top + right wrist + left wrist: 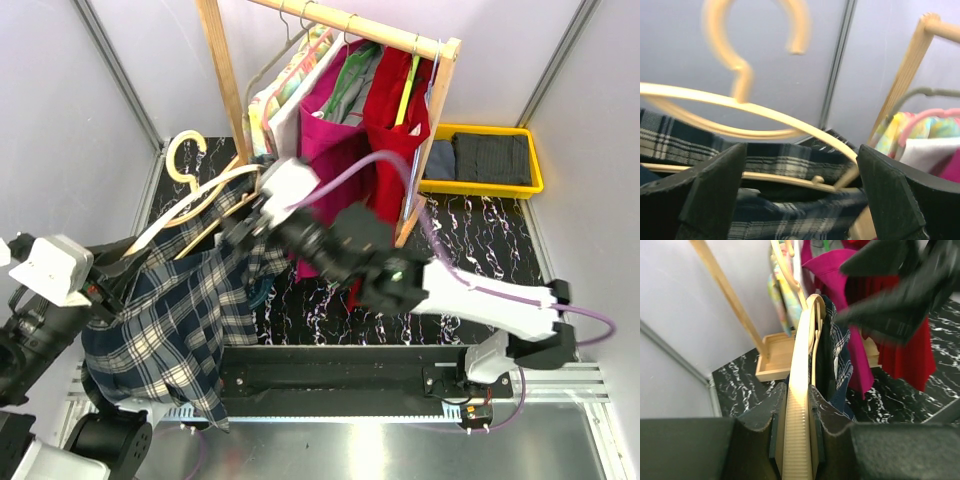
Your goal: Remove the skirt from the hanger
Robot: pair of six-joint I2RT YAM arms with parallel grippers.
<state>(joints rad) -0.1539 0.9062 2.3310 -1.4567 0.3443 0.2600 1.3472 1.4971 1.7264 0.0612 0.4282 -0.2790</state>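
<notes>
Standing at the back of the black marble-patterned tabletop (480, 240), the pale wooden clothes rack (222, 80) carries red, magenta and patterned garments, with a yellow plastic bin (480, 187) of dark cloth to its right. Nearer the arms, the navy-and-white plaid skirt (170, 320) hangs from the cream curved hanger (195, 205), tilted in the air at the left. The left gripper (798, 395) is clenched on the hanger's ribbed end, and the right gripper (800, 190) is spread wide at the other end, grasping nothing.
</notes>
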